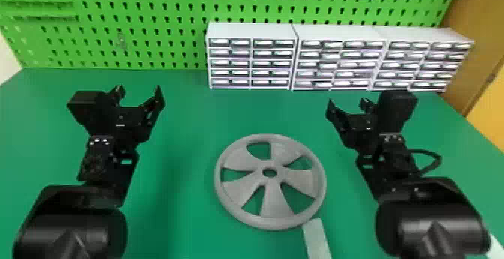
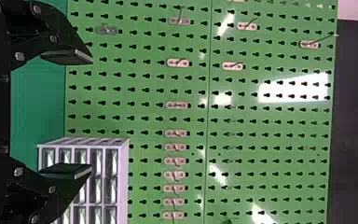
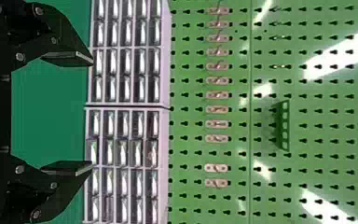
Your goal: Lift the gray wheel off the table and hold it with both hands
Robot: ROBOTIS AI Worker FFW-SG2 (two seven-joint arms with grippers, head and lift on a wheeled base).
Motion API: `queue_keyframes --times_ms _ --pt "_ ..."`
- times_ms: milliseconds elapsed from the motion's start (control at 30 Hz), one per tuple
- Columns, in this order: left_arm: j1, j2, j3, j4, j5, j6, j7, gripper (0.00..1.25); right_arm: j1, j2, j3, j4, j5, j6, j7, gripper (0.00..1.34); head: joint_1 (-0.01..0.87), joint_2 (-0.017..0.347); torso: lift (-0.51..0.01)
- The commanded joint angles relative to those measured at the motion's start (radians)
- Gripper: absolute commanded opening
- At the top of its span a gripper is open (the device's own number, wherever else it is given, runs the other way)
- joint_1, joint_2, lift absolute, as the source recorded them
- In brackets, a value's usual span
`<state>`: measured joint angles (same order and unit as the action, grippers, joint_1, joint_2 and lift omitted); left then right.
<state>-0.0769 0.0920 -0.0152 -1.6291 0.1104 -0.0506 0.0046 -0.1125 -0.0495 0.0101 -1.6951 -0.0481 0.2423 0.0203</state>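
One gray wheel [image 1: 276, 204], in which five spokes are set around one central hole, is seen lying flat on the green table [image 1: 187, 209], between the two robot arms, with one pale block [image 1: 318, 241] placed at its rim. Both pincers, the left gripper [image 1: 138, 89] and the right gripper [image 1: 347, 102], are held released, the two fingers of each spread apart. Behind, three drawer cabinets [image 1: 249, 32] are lined up before one green pegboard [image 1: 150, 10].
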Motion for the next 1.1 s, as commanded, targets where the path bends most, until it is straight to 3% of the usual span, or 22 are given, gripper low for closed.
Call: queue_keyframes --times_ms 0,200,500,833,1067 --pt "0.000 0.000 0.003 -0.003 0.000 0.000 0.000 0.81 -0.041 -0.030 0.008 -0.029 -0.004 0.140 0.000 0.86 0.711 0.015 -0.098" --pt "0.003 0.000 0.005 -0.006 0.000 0.000 0.000 0.81 -0.116 -0.061 0.007 -0.043 -0.016 0.338 0.018 0.86 0.711 0.015 -0.098" --pt "0.002 0.000 0.006 -0.006 -0.002 0.000 0.000 0.81 -0.248 -0.151 0.037 -0.009 -0.070 0.598 0.047 0.86 0.711 0.015 -0.098" --pt "0.000 0.000 0.006 -0.006 -0.005 0.000 0.000 0.81 -0.380 -0.254 0.126 0.126 -0.292 0.781 0.047 0.86 0.711 0.015 -0.098" --pt "-0.001 0.000 0.006 -0.006 -0.008 0.000 -0.002 0.81 -0.477 -0.308 0.222 0.184 -0.349 0.868 0.047 0.86 0.711 0.015 -0.098"
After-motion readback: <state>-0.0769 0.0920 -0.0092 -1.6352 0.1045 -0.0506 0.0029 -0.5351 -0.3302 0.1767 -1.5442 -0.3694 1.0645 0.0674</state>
